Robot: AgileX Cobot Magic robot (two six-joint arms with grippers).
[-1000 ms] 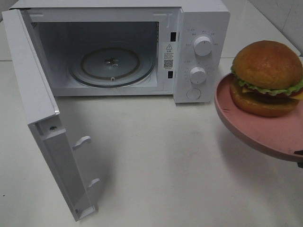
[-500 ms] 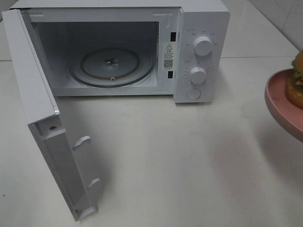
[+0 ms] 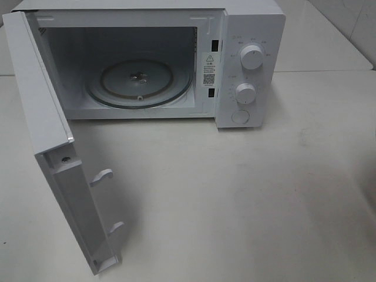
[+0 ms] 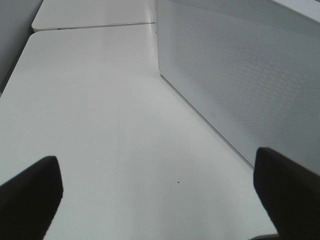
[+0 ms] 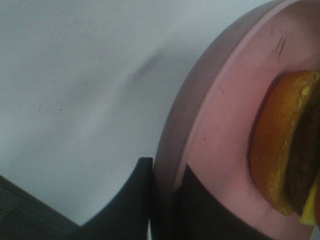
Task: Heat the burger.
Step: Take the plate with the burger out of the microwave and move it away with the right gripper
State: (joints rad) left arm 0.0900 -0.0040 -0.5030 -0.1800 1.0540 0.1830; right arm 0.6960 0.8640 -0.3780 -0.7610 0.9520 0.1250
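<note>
Gone from the high view is the round pink plate with the golden-brown burger; a second ago both filled the right edge of that frame, and half a second ago only a sliver of them showed there.

Seen from above, a white microwave oven sits in the upper half of the frame on a white table. Its door swings wide open toward the lower left. Inside, a round glass turntable lies flat on the oven floor. Two white round dials and a round button sit stacked on the control panel at the oven's right side.

From the right wrist camera, the right hand is pressed together on the plate's rim, one dark finger outside the rim and one on the inner surface. The burger rests on the plate just beyond the fingers, near but not touching them. Its orange-brown bun, a dark patty edge and a bit of yellow show.

From the left wrist camera, the left hand is spread wide and holds nothing, with both dark fingertips above bare table beside the microwave's perforated white side wall.
</note>
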